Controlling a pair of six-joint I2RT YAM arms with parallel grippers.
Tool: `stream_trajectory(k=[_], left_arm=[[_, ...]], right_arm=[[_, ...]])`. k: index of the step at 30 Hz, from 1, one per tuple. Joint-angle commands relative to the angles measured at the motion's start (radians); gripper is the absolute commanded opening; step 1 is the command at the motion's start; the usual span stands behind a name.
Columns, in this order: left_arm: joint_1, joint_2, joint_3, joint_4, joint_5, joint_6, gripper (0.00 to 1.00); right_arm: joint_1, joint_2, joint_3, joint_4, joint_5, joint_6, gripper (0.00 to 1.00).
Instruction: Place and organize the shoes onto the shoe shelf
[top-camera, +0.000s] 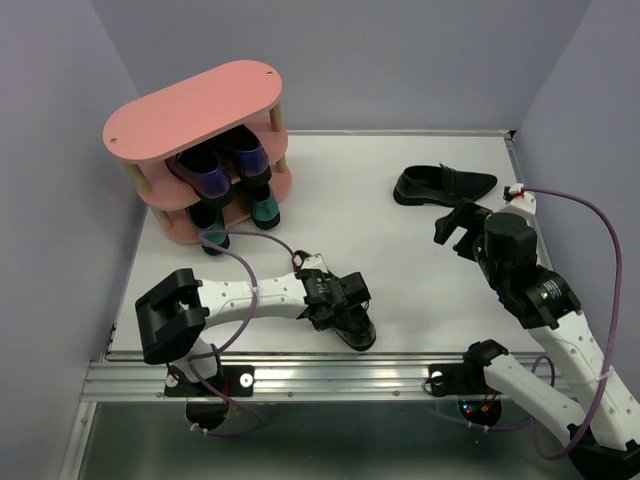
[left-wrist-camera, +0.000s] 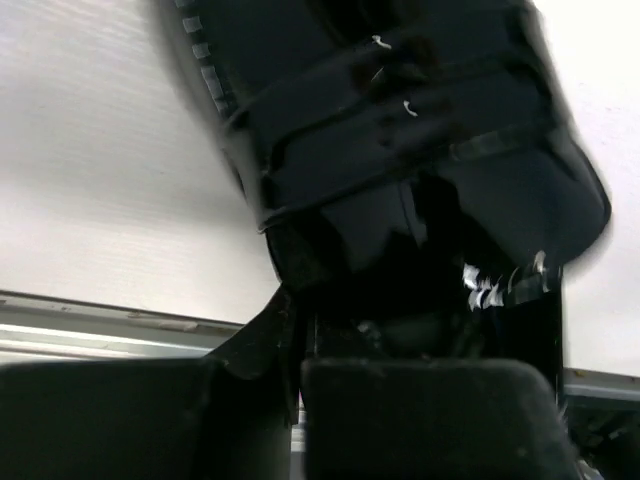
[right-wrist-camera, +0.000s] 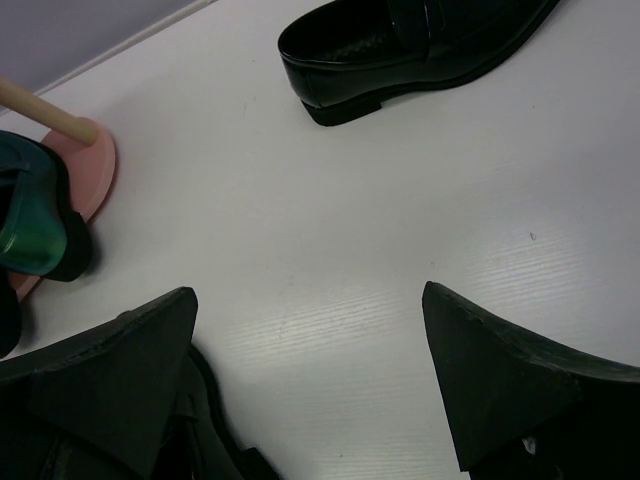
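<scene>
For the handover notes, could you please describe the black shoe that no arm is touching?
On the white table, look to the far right part, opposite the pink shoe shelf. A black loafer lies there on its sole, just beyond the open right pincer. Unlike the other black shoe, under the left pincer at the near edge, nothing touches it.

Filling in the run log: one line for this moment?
left gripper: shut over black shoe, near table edge | right gripper: open, short of loafer | shelf: holds purple shoes, green shoes
</scene>
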Motion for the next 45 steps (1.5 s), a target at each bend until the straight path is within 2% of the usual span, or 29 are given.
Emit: stream_trajectory(k=[1,2,7,9,18,24,26,27,28,29,30,32,40,45], left_arm=[[-0.012,0.019,0.108,-0.038,-0.061,0.082,0.00],[-0.013,0.026,0.136,-0.047,-0.082,0.164,0.00],[-0.018,0.070,0.323,-0.145,-0.234,0.392,0.00],[0.000,0.082,0.372,-0.124,-0.262,0.523,0.00],[0.180,0.179,0.386,0.002,-0.182,0.776,0.00],[0.220,0.245,0.368,0.033,-0.152,0.796,0.00],[0.223,0.260,0.373,0.017,-0.145,0.796,0.07],[0.223,0.263,0.380,-0.005,-0.144,0.791,0.14],[0.221,0.263,0.388,-0.013,-0.142,0.791,0.34],[0.223,0.257,0.391,-0.019,-0.141,0.791,0.42],[0.221,0.253,0.393,-0.026,-0.138,0.790,0.45],[0.221,0.228,0.390,-0.039,-0.129,0.777,0.62],[0.195,0.138,0.319,-0.072,-0.072,0.695,0.64],[0.165,0.148,0.267,-0.037,-0.026,0.626,0.57]], right_arm=[[-0.007,-0.003,0.006,0.032,0.007,-0.003,1.00],[-0.007,-0.004,0.006,0.034,0.011,-0.005,1.00],[-0.007,-0.003,0.008,0.034,0.021,-0.006,1.00],[-0.007,-0.006,0.005,0.035,0.017,-0.008,1.00],[-0.007,-0.026,0.011,0.024,0.033,-0.008,1.00],[-0.007,-0.038,0.014,0.009,0.050,-0.016,1.00],[-0.007,-0.039,0.013,0.007,0.051,-0.019,1.00],[-0.007,-0.041,0.013,0.009,0.053,-0.017,1.00],[-0.007,-0.039,0.011,0.009,0.051,-0.017,1.00],[-0.007,-0.039,0.009,0.009,0.051,-0.016,1.00],[-0.007,-0.039,0.009,0.009,0.050,-0.016,1.00],[-0.007,-0.038,0.008,0.007,0.050,-0.014,1.00],[-0.007,-0.038,-0.010,0.017,0.045,-0.009,1.00],[-0.007,-0.030,-0.011,0.027,0.036,-0.009,1.00]])
